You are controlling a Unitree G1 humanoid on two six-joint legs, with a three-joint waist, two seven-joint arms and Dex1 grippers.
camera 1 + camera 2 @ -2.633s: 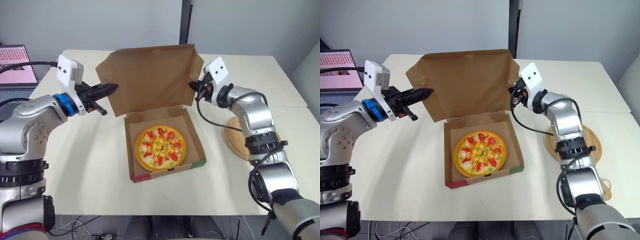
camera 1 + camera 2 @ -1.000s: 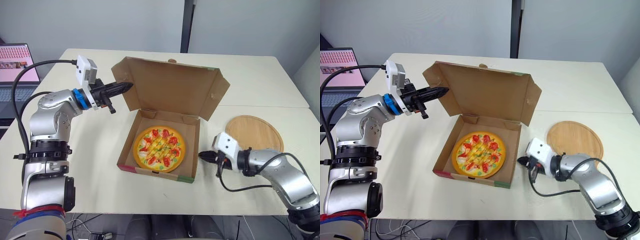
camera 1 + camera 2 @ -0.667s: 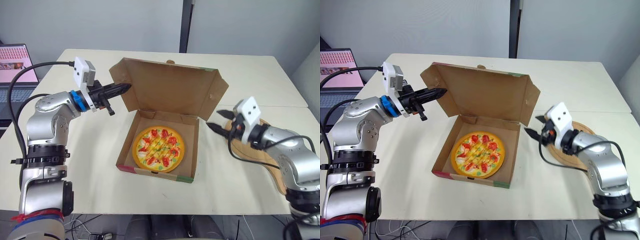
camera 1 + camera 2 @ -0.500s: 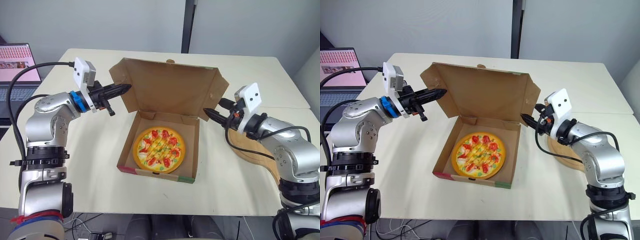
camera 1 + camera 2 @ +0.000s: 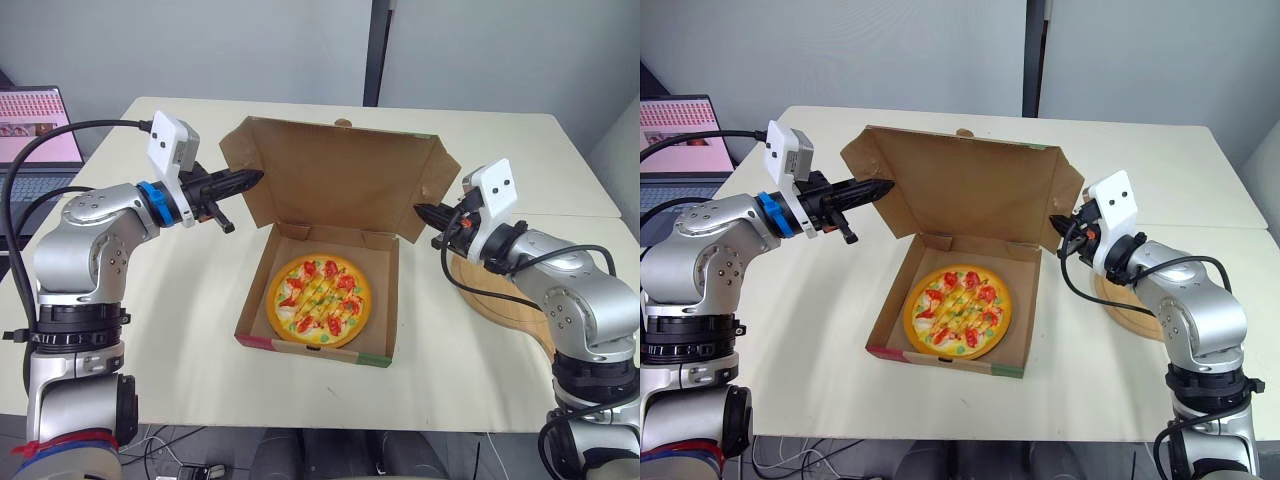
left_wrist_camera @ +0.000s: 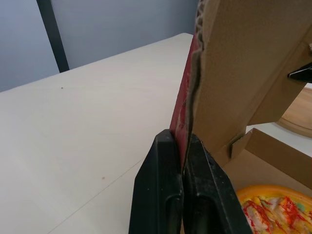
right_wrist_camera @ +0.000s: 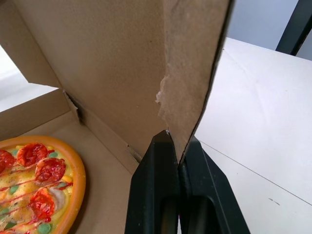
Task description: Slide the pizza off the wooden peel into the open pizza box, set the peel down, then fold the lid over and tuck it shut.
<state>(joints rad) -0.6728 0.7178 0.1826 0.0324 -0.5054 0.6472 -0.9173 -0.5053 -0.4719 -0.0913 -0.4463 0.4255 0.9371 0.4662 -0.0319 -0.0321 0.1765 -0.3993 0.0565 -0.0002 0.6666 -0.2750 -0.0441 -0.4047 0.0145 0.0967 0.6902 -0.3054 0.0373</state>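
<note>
A round pizza [image 5: 320,298] with red toppings is held in the open cardboard pizza box [image 5: 300,347], whose brown lid [image 5: 340,185] is stood upright behind it. The lid is pinched at its left edge by the left hand [image 5: 252,178] and at its torn right edge by the right hand [image 5: 420,211]. The round wooden peel [image 5: 508,308] is laid flat on the table [image 5: 180,330] right of the box, partly hidden by the right arm. A laptop [image 5: 30,120] is seen well left of the box.
</note>
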